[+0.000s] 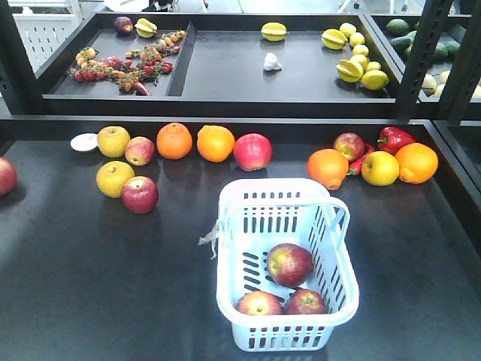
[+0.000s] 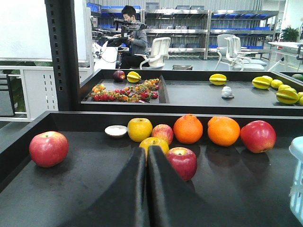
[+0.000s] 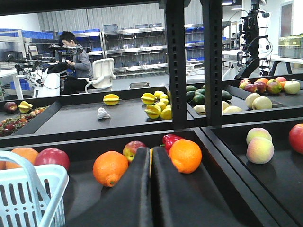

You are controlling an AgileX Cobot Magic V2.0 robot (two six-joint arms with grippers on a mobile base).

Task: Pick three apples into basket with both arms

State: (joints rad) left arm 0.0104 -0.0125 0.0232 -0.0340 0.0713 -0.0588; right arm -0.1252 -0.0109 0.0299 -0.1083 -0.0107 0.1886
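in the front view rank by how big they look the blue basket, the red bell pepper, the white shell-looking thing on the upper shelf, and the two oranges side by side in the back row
1. basket, clearly largest.
2. The two oranges: alike, unranked.
3. red bell pepper, partly hidden, so unsure.
4. white thing, smallest, though farthest from the camera.

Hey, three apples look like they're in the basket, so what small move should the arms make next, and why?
Probably none beyond keeping both arms back. The basket already holds three apples, and both wrist views show each claw, left and right, shut and empty.
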